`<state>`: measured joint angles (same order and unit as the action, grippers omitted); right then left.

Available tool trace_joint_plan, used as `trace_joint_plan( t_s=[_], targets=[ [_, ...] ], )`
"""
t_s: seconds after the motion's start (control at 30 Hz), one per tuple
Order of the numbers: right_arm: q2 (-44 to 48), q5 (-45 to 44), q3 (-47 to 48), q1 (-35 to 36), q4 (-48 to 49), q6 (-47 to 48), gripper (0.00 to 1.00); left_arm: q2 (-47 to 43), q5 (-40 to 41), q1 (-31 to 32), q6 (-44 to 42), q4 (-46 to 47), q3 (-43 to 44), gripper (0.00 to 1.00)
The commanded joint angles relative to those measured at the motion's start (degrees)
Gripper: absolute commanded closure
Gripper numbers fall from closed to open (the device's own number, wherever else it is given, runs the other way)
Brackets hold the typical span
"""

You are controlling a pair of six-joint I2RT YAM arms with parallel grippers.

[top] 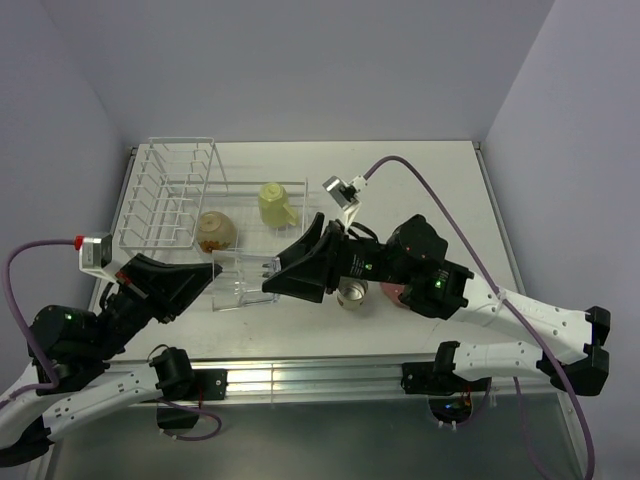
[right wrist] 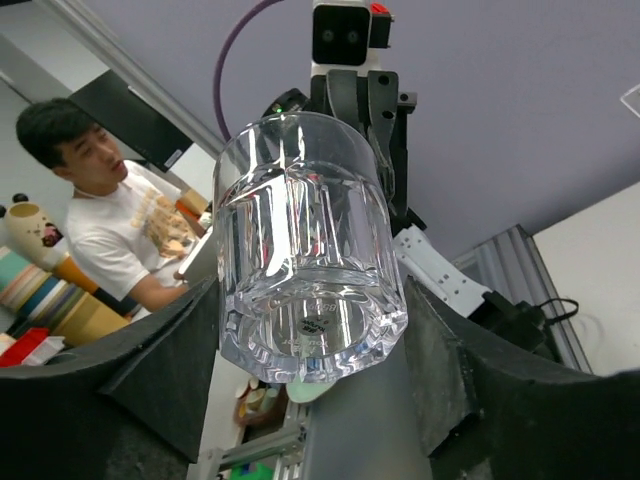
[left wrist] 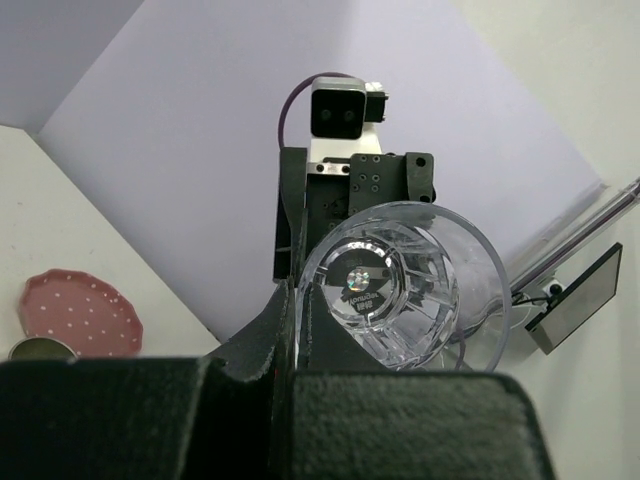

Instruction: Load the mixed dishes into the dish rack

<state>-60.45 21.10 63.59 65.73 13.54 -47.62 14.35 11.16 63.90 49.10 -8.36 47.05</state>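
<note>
A: So, status?
B: Approx 2 of 5 in dish rack: cream bowl, mug, seemingly in low basket. Held mid-air nearby: clear glass tumbler, L gripper pinched on rim, R gripper fingers straddling base, grip unclear
A: Remaining?
B: Tumbler, plus steel cup, pink plate on table

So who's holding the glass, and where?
The left gripper pinches the clear glass tumbler by its rim; the right gripper brackets its base, grip unclear.
</note>
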Motion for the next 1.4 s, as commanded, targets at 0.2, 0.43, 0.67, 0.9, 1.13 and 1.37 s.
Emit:
trace_joint_plan(
  t_s=[0.2, 0.43, 0.67, 0.9, 1.13, 1.37],
  targets=[
    [-1.6, 1.93, 4.08, -0.78, 3.78, -0.73, 1.0, 1.11, 1.05, -0.09, -0.67, -1.54, 2.33, 1.0],
    [-1.34, 0.78, 5.4, -5.26, -1.31, 0.86, 1.0, 1.83, 10.71, -0.09, 0.55, -18.26, 5.69, 0.18],
    [-3.8, -1.67, 7.41, -12.28, -11.4, 2.87, 1.0, -4.67, 24.78, -0.09, 3.9, -30.2, 6.38, 0.01],
    [-19.92, -15.98, 23.83, -15.02, -34.34, 10.95, 1.0, -2.32, 30.76, -0.09, 3.64, -36.64, 8.76, 0.01],
    [-43.68, -28.13, 50.72, -14.76, -55.8, 16.76, 1.0, 1.91, 28.57, -0.09, 0.56, -35.06, 8.5, 0.02],
    [-61.35, -34.37, 70.34, -13.88, -68.38, 17.56, 1.0, 2.35, 28.22, -0.09, -0.58, -34.97, 7.45, 0.03]
  ],
)
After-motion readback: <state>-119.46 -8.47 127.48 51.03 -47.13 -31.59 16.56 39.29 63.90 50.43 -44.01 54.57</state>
